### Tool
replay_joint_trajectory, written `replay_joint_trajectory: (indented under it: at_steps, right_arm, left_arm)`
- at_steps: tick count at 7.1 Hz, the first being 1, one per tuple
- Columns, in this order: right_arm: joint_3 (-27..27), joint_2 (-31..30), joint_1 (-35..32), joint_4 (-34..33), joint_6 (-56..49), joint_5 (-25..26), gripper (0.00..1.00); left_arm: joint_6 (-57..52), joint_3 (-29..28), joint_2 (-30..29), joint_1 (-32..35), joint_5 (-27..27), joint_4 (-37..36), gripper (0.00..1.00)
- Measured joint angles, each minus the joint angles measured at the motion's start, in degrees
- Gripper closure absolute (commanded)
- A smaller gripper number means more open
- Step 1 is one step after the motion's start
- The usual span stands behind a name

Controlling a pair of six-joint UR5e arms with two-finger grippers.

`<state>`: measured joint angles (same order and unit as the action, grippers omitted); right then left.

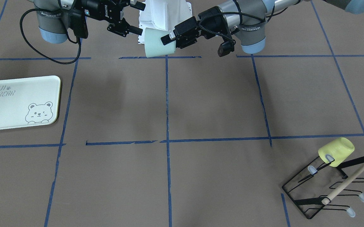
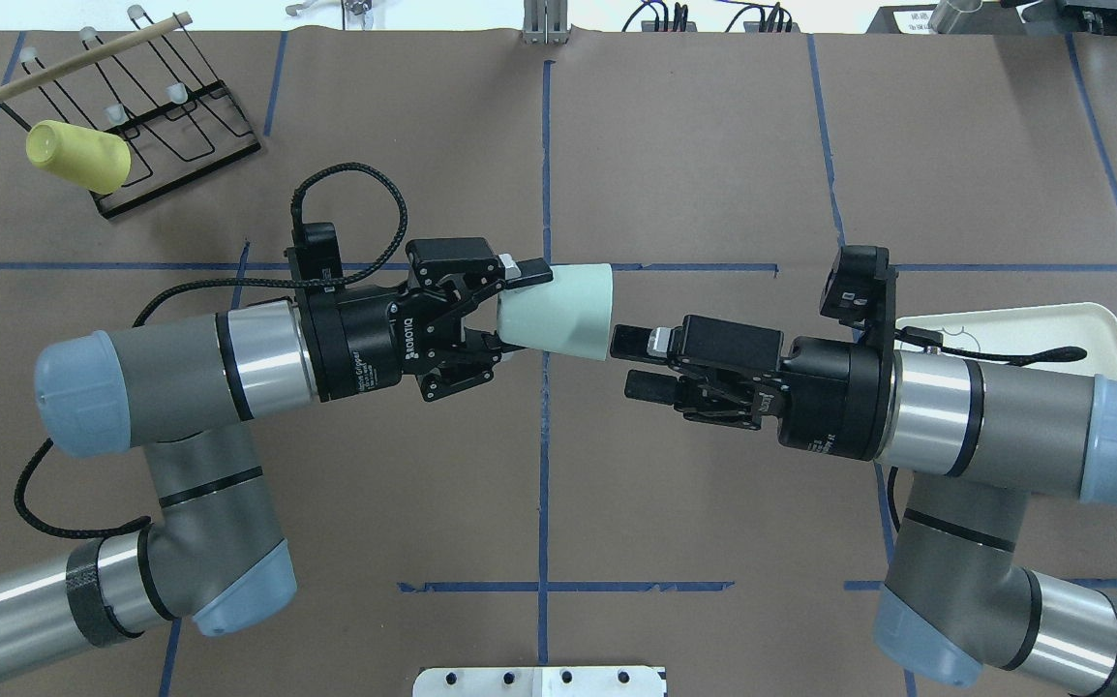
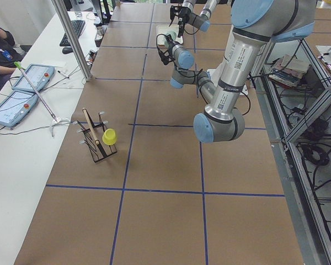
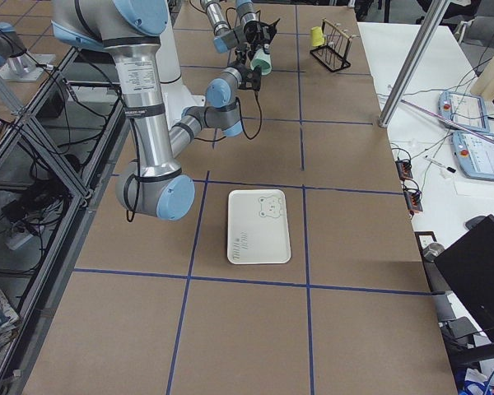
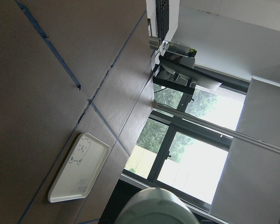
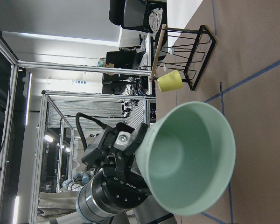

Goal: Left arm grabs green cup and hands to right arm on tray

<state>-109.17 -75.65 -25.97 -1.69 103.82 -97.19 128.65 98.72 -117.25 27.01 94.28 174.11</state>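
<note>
My left gripper is shut on the base end of the pale green cup and holds it sideways in the air over the table's middle. The cup's open mouth faces my right gripper, which is open and empty, its fingertips just beside the cup's rim. The front view shows the same: left gripper, green cup, right gripper. The right wrist view looks into the cup's mouth. The pale green bear tray lies flat under my right arm; it also shows in the front view.
A black wire cup rack with a wooden bar stands at the far left corner, with a pale yellow cup hung on a prong. Blue tape lines grid the brown table. Operators' desks run along the far side.
</note>
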Motion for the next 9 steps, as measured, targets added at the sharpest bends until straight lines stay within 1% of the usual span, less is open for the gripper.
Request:
replay_joint_trajectory:
  at_steps: [6, 8, 9]
  right_arm:
    - [0.0, 0.5, 0.0, 0.0, 0.2, 0.2, 0.00]
    - [0.0, 0.6, 0.0, -0.1, 0.3, 0.4, 0.02]
    - [0.0, 0.6, 0.0, -0.1, 0.3, 0.5, 0.06]
  left_arm:
    - [1.6, 0.6, 0.8, -0.8, 3.2, 0.0, 0.66]
    - [1.7, 0.6, 0.8, -1.9, 3.3, 0.0, 0.65]
    - [1.7, 0.6, 0.7, -2.2, 3.3, 0.0, 0.65]
